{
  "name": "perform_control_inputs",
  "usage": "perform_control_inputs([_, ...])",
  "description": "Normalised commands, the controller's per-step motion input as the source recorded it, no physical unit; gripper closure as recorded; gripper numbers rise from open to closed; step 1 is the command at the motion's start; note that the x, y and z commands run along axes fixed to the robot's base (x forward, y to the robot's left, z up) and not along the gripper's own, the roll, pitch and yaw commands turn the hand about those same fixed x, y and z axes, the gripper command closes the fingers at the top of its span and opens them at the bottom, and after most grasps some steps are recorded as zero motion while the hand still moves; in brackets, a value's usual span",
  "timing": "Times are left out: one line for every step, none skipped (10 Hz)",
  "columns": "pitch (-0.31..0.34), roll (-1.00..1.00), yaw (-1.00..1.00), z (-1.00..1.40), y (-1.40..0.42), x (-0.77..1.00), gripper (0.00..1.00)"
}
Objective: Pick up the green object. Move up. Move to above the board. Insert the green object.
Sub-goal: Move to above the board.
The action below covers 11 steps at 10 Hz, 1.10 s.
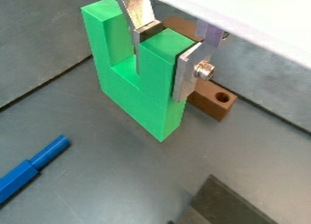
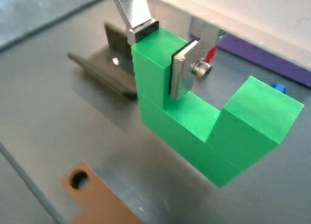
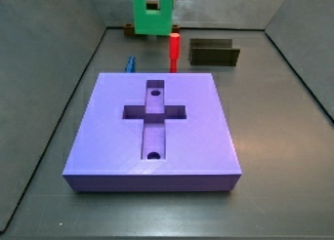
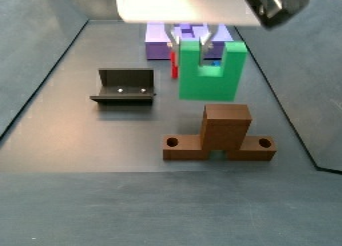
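My gripper (image 1: 166, 53) is shut on one prong of the green object (image 1: 134, 86), a bright green U-shaped piece with its prongs pointing up; the grip also shows in a wrist view (image 2: 158, 55). In a side view the green object (image 4: 210, 75) hangs under the gripper (image 4: 201, 45), seemingly clear of the floor, between the brown piece and the board. The board (image 3: 154, 127), a large purple-blue slab with a cross-shaped recess and two round holes, lies in the middle of the floor. The gripper (image 3: 156, 5) and green object (image 3: 154, 15) are beyond its far end.
A brown piece with a raised block (image 4: 221, 135) lies just beside the green object. The dark fixture (image 4: 124, 87) stands to one side. A red peg (image 3: 173, 51) stands upright and a blue peg (image 3: 131, 63) lies near the board's far end. Walls edge the floor.
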Motion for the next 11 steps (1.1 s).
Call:
perform_control_inputs([0.023, -0.01, -0.01, 1.4, 0.0, -0.01, 1.0])
perform_control_inputs([0.041, 0.01, 0.0, 1.4, 0.0, -0.04, 1.0])
perform_control_inputs([0.037, 0.01, 0.0, 1.4, 0.0, 0.01, 1.0])
perform_control_inputs([0.089, 0.0, 0.0, 1.4, 0.02, 0.05, 1.0])
perform_control_inputs([0.103, 0.01, 0.0, 0.71, 0.0, 0.01, 1.0])
perform_control_inputs([0.056, 0.02, 0.0, 0.18, 0.0, 0.02, 1.0])
perform_control_inputs([0.236, 0.02, 0.21, 0.17, -1.4, -0.03, 1.0])
perform_control_inputs([0.224, 0.04, 0.19, 0.17, -1.4, -0.04, 1.0])
perform_control_inputs([0.158, 0.07, 0.14, 0.17, -1.4, -0.04, 1.0])
perform_control_inputs([0.083, 0.0, 0.06, 0.18, -1.4, -0.04, 1.0])
perform_control_inputs([0.063, 0.01, 0.04, 0.18, -1.4, -0.04, 1.0])
